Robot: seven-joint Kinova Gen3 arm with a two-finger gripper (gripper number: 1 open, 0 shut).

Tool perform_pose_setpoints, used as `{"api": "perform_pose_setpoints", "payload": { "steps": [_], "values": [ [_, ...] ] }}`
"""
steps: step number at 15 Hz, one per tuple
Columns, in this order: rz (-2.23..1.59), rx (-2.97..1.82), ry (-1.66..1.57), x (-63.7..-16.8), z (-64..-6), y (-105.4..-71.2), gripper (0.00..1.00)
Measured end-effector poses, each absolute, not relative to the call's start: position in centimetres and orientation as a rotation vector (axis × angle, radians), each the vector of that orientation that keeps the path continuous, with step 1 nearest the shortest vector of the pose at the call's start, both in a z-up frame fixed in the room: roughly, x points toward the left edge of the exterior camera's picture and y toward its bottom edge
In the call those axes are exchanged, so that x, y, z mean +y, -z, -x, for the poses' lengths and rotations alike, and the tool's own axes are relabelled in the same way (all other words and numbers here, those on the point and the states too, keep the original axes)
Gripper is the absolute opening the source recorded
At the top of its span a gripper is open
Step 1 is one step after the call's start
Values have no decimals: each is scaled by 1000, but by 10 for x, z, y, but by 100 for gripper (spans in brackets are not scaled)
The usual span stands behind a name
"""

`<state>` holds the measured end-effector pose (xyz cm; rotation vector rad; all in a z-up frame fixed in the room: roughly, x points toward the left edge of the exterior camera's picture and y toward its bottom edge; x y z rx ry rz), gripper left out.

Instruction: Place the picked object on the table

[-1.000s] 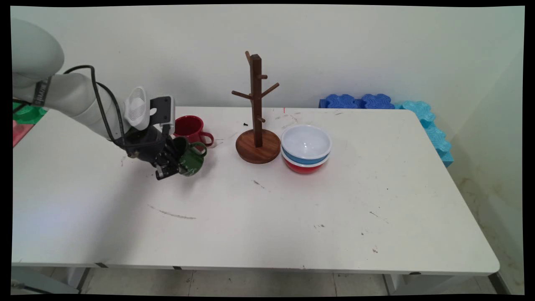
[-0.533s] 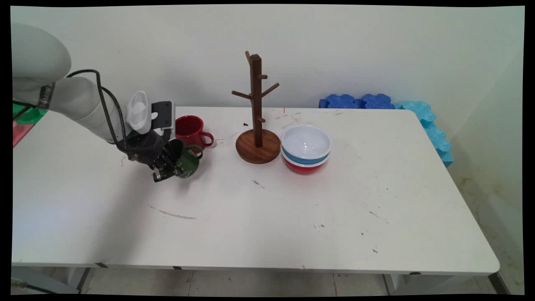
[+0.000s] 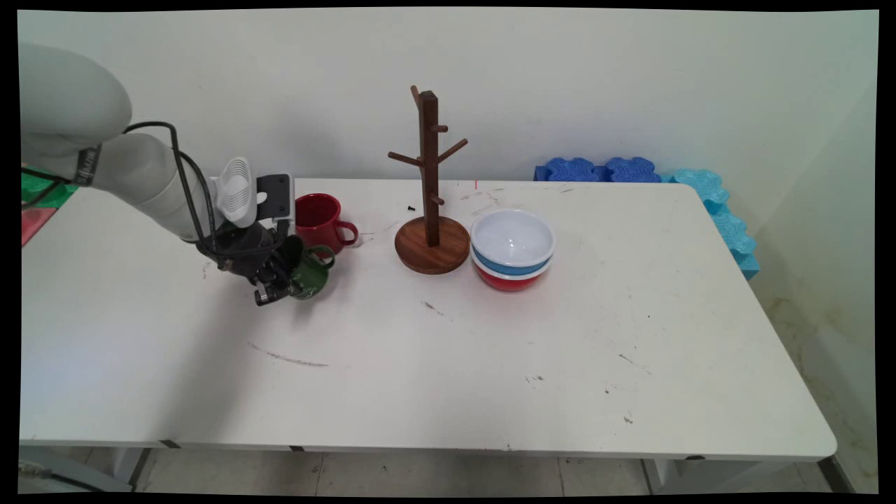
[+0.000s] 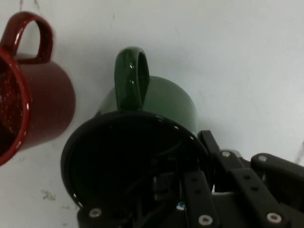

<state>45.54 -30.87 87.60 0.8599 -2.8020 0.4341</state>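
My gripper [image 3: 274, 285] is shut on the rim of a green mug [image 3: 309, 274], which hangs tilted just above the table at the left, its handle up and to the right. In the hand view the green mug [image 4: 156, 109] fills the middle, its dark opening facing the camera, one finger [image 4: 194, 190] inside the rim and the other outside the wall. A red mug [image 3: 319, 216] stands upright right behind it, and the red mug [image 4: 33, 104] sits at the left of the hand view.
A brown wooden mug tree [image 3: 430, 189] with bare pegs stands on a round base at mid-table. Beside it on the right are stacked bowls [image 3: 512, 248], white over blue over red. Blue foam blocks [image 3: 700, 192] line the table's far right edge.
The gripper with the green mug has drawn slightly left and back, towards the red mug, and the mug has sunk a little and tipped back towards upright.
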Motion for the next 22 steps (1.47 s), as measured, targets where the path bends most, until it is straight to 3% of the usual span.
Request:
{"api": "perform_pose_setpoints", "payload": {
  "steps": [20, 21, 22],
  "values": [
    [-896, -2837, -382, -332, -458, -847, 0],
    [-897, -2837, -379, -333, -458, -846, 100],
    [-897, -2836, -380, -334, -458, -846, 100]
  ]
}}
